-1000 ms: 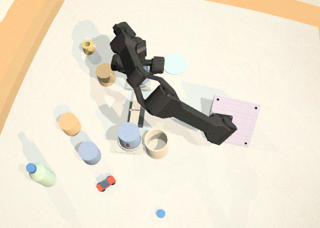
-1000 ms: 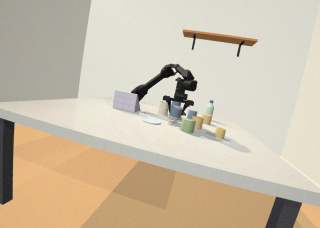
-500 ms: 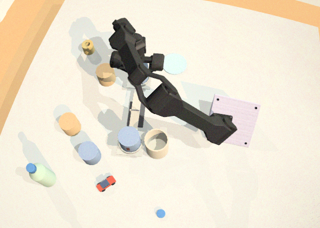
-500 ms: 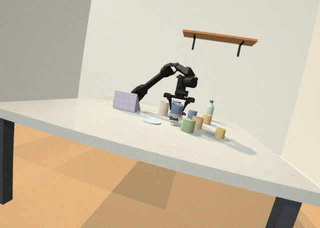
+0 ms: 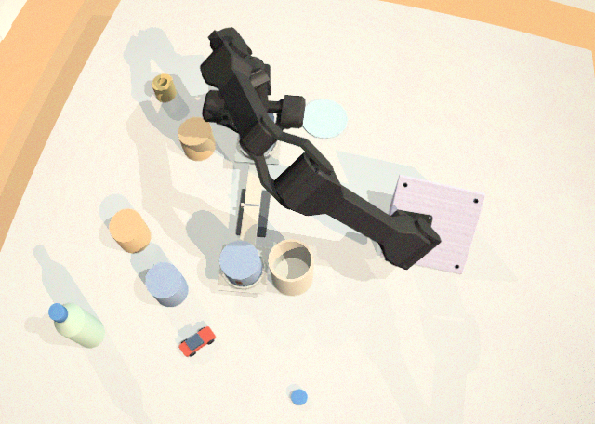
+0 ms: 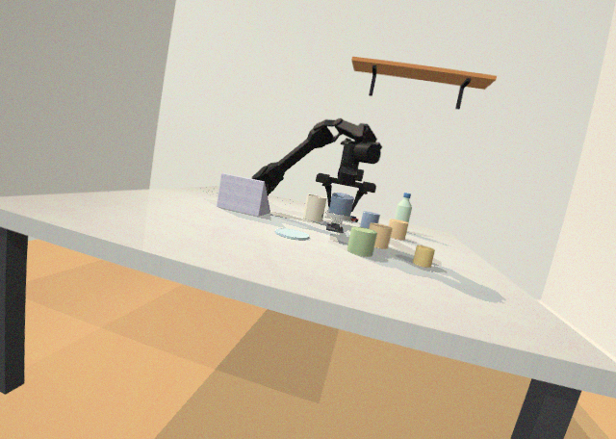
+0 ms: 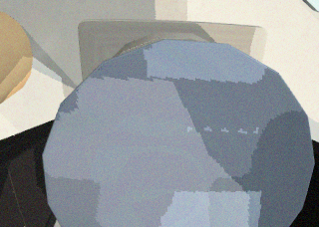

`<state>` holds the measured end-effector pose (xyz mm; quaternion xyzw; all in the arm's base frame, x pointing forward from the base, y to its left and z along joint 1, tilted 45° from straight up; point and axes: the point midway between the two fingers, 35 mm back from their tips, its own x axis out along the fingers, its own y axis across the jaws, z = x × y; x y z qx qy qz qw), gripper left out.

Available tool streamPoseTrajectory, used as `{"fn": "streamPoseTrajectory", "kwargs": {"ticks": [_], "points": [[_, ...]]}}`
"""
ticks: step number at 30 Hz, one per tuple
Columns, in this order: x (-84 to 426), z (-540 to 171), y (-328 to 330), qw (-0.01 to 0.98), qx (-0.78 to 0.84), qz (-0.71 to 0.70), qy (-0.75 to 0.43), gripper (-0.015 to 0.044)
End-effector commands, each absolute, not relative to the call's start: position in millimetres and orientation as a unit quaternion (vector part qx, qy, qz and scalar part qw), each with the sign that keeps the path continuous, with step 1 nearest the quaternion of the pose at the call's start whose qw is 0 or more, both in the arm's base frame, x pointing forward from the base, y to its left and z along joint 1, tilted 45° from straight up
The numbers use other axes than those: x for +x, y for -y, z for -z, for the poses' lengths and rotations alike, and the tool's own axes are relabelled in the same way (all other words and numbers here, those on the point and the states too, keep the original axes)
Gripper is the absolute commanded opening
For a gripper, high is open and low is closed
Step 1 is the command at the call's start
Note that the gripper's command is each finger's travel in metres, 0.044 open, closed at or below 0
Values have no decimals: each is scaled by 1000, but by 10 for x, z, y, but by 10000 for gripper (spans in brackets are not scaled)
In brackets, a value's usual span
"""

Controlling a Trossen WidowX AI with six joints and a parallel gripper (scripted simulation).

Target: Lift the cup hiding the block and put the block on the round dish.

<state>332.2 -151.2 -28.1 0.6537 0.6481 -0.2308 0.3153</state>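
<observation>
My gripper (image 6: 342, 205) is shut on one blue balance cup (image 6: 341, 205) (image 7: 150, 137), at the balance end near the dish. The fingers stand on either side of it. Its pale pan is just below; whether cup and pan touch, I cannot tell. No block shows. The balance (image 5: 252, 203) (image 6: 334, 227) has a light beam. The other blue cup (image 5: 240, 258) stands upright on the far pan, with a small reddish mark low on its side; in the exterior view it is mostly hidden. The pale blue round dish (image 5: 323, 118) (image 6: 292, 234) lies beside the gripper, bare.
A beige open cup (image 5: 290, 268) (image 6: 315, 208) stands beside the far pan. Orange cylinders (image 5: 196, 139) (image 5: 129, 231), a blue cylinder (image 5: 166, 284), a green cylinder (image 6: 362, 241) and a brass piece (image 5: 164, 87) stand around. A bottle (image 5: 79, 325), toy car (image 5: 196, 341) and lilac wedge (image 5: 446, 208) are farther out.
</observation>
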Motion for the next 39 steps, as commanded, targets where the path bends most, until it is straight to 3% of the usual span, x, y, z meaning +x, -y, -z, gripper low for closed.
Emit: {"fn": "streamPoseTrajectory", "kwargs": {"ticks": [1, 39], "points": [[3353, 227, 1650, 331, 656, 233, -637, 0], [3291, -142, 1987, 334, 661, 241, -627, 0]]}}
